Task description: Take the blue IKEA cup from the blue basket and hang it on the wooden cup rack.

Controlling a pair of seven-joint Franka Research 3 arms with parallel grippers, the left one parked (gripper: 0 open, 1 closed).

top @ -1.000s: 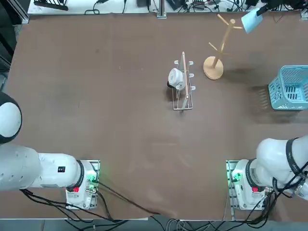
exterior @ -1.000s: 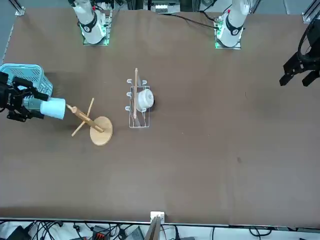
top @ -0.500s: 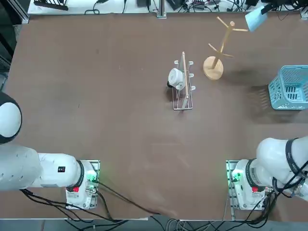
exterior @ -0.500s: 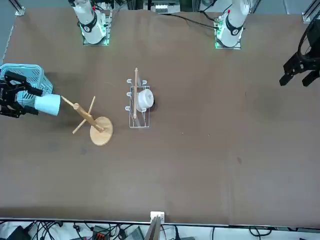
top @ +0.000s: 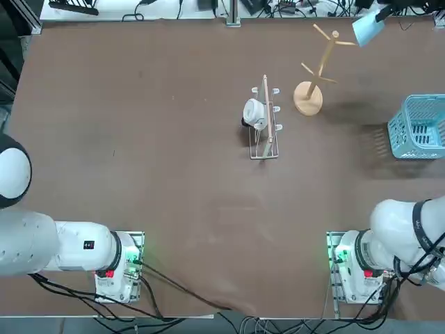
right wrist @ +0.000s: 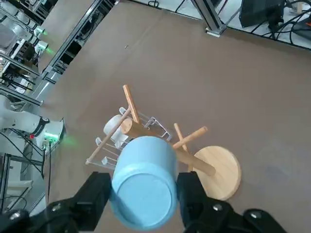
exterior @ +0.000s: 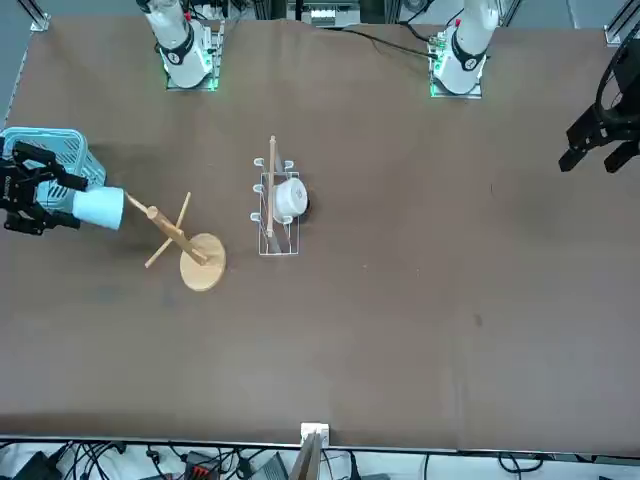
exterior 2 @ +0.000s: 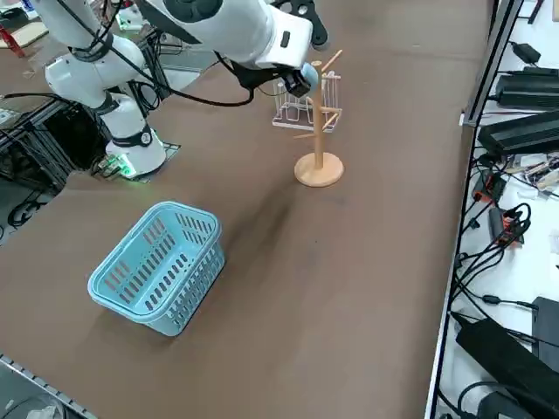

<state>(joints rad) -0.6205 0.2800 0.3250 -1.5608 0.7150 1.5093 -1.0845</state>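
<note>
Wrist cam: my R tool [right wrist: 144, 194] was clamped on the blue cup [right wrist: 144, 187], its base toward me, wooden rack [right wrist: 221, 170] beyond. Front view: cup near the upper pegs, basket [exterior: 62, 143] behind. Top view: best to align mouth w/ one peg, then ease on slowly.

Brown worktop [top: 188, 195] — on it the wooden cup rack [top: 308, 98], the blue basket [top: 419, 126] and a wire rack [top: 265, 154]
</note>
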